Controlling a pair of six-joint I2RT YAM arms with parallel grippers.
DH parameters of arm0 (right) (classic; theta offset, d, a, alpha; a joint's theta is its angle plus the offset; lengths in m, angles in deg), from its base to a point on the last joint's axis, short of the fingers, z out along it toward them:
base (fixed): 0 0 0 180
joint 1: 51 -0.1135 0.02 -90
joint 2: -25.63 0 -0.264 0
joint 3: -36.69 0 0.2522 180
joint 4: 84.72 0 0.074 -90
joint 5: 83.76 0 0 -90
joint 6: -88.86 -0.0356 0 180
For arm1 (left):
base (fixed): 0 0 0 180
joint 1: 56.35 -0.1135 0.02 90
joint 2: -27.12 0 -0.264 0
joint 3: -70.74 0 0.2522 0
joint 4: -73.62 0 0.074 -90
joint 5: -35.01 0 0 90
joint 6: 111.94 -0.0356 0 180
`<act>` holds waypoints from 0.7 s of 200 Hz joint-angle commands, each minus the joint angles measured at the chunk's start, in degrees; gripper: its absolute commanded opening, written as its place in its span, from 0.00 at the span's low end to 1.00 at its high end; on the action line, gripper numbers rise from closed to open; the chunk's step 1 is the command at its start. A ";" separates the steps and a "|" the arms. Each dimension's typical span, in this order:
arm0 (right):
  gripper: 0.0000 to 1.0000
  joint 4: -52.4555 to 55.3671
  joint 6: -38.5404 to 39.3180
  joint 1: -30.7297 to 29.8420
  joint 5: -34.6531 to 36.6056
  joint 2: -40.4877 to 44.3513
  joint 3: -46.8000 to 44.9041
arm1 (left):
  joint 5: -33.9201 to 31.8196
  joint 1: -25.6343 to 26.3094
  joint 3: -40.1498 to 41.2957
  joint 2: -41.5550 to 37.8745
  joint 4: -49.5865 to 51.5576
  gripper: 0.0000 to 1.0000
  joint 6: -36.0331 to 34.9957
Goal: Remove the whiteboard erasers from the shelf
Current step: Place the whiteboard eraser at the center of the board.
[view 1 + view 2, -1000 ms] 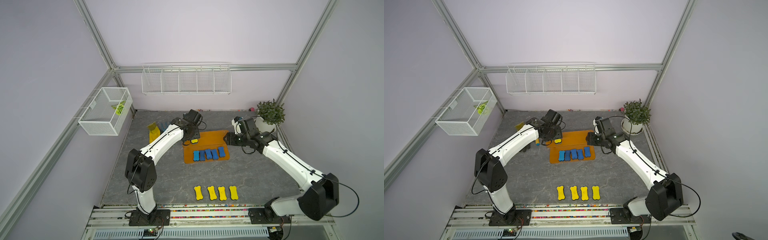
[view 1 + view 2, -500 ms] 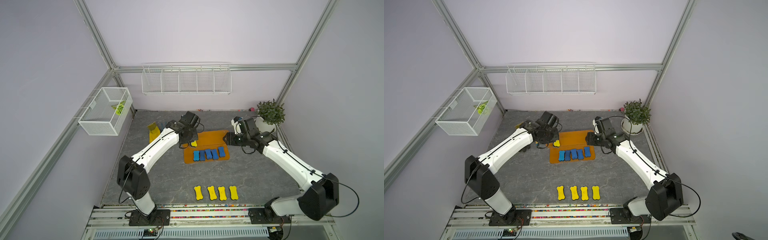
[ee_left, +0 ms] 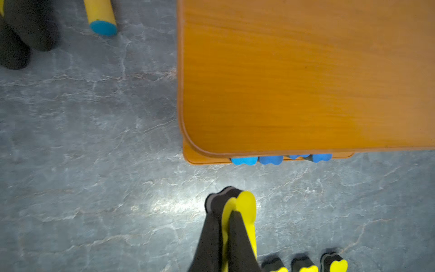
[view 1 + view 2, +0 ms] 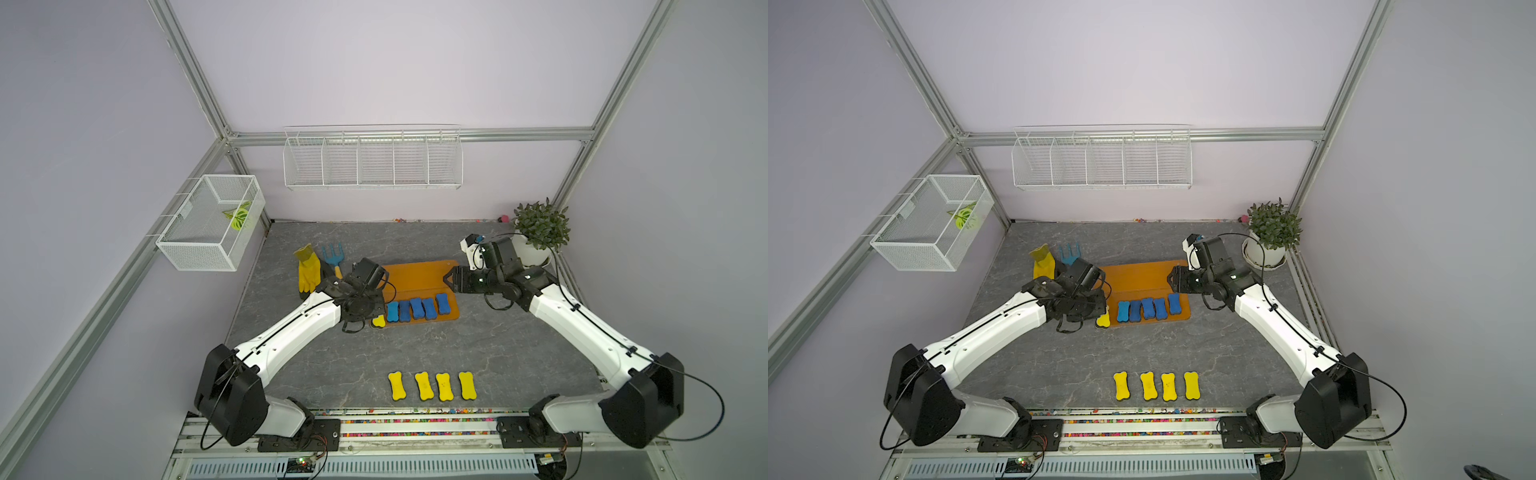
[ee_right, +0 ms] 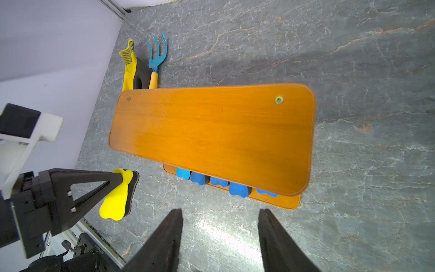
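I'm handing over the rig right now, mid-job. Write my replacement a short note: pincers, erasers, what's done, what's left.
Left pincer: shut on a yellow eraser, clear of the shelf, beside its front corner.
Right pincer: open and empty, at the shelf's opposite end.
Done: four yellow erasers lie in a row on the table, near the robot's base. The shelf's top board is bare.
Left: set the held eraser down, then take the five blue erasers lined up on the lower board.

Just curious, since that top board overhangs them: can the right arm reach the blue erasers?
Probably yes: its jaws are open and empty, and the blue erasers stick out at the shelf's front.
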 commanded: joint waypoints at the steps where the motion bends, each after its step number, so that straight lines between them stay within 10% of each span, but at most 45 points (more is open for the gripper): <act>1: 0.58 -0.96 1.04 0.34 -1.05 1.16 -1.23 | 3.50 0.03 6.89 -6.02 -1.73 0.00 1.70; 140: 0.58 1.37 2.31 0.62 3.36 7.95 -3.35 | 16.23 6.54 35.45 -18.62 -12.25 0.00 10.85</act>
